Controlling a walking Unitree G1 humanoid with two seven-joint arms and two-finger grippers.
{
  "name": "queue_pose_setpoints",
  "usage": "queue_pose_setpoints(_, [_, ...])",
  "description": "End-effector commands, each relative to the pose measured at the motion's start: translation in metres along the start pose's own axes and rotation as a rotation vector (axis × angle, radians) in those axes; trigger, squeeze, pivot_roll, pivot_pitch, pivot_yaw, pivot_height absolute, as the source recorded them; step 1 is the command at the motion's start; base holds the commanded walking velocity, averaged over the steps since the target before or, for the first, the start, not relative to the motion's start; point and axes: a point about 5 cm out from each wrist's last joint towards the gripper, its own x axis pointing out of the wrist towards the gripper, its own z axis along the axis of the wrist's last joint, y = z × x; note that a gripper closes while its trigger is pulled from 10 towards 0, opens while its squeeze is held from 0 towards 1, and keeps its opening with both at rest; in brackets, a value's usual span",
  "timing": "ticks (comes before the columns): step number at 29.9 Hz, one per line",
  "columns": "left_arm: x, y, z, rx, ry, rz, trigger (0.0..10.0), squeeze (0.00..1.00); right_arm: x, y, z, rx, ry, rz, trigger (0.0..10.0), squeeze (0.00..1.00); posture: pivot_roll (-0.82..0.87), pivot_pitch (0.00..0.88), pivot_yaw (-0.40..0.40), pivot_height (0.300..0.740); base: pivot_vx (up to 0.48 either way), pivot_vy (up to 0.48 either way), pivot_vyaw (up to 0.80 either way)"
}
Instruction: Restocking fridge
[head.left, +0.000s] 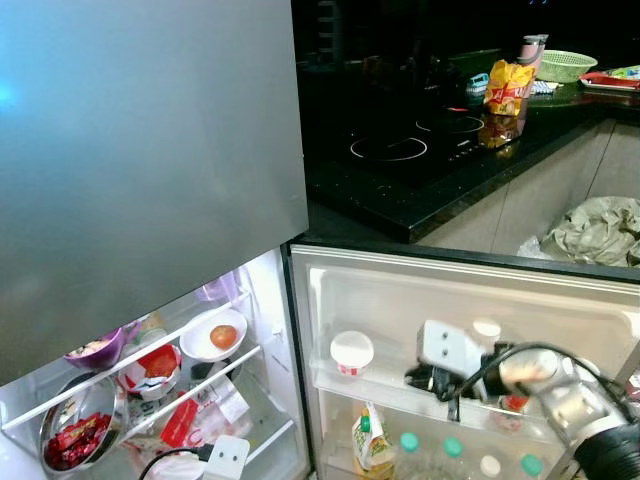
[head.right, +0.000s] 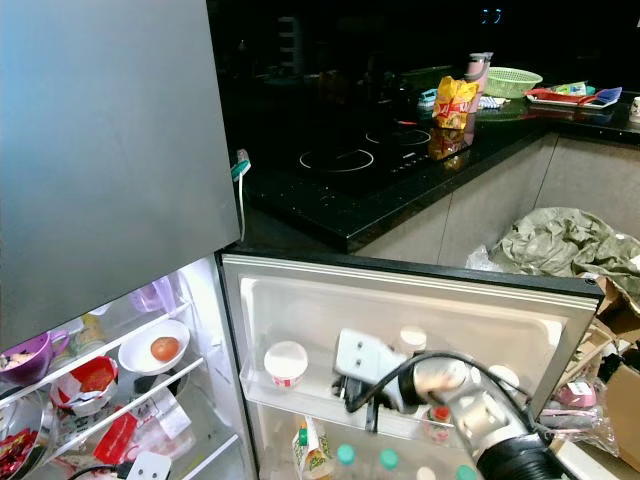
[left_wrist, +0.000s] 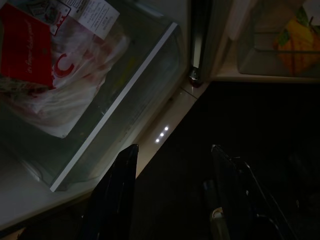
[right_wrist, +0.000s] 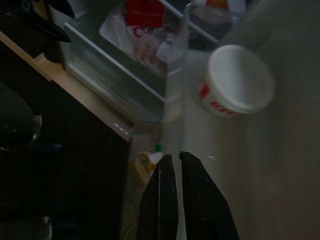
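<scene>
Reaching into the open white fridge door (head.left: 560, 300), the right gripper (right_wrist: 175, 165) sits over the upper door shelf, its two black fingers pressed nearly together with only a thin slit between them and nothing held. Just beside it, nearer the hinge end of that same shelf, stands a small white lidded tub with red print (head.left: 351, 352). Behind the silver right arm, towards the outer end of the shelf, two more white-capped containers (head.right: 413, 338) peep out. On the lower door shelf stand a yellow and green carton (head.left: 369, 443) at the hinge end and a row of bottles with green and white caps (head.left: 452, 447) along it.

Low at the foot of the fridge, the left gripper (left_wrist: 170, 195) hangs above the dark floor with its fingers spread wide apart and empty, close to the front edge of a clear bottom drawer (left_wrist: 125, 95) that holds a plastic bag with red lettering (left_wrist: 55, 65).

Inside the lit main compartment, a white bowl holding a tomato (head.left: 214, 336) rests on a glass shelf near the door hinge, with a purple bowl (head.left: 97, 349) and a steel bowl of red-wrapped items (head.left: 75, 432) further to the robot's left.

Above, a black counter with a glass hob (head.left: 400, 150) carries a yellow snack bag (head.left: 508, 87) and a green basket (head.left: 566, 65) near its far edge
</scene>
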Motion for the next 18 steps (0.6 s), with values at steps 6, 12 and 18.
queue_pose_setpoints(6, [-0.001,-0.004,-0.007,0.016,0.023,-0.013,10.0,0.00,0.015,0.009,-0.005,-0.028,0.028,0.019,10.0,0.00,-0.07,0.029,0.044,0.740,0.000,0.000,0.00])
queue_pose_setpoints(12, [-0.002,-0.002,-0.008,0.020,0.026,-0.011,10.0,0.00,0.011,0.017,0.006,-0.023,-0.033,0.160,10.0,0.00,-0.07,0.027,0.045,0.740,0.000,0.000,0.00])
queue_pose_setpoints(18, [-0.002,-0.002,-0.006,0.017,0.009,-0.011,10.0,0.00,0.008,0.000,0.015,-0.043,-0.086,0.035,10.0,0.00,-0.07,0.028,0.047,0.740,0.000,0.000,0.00])
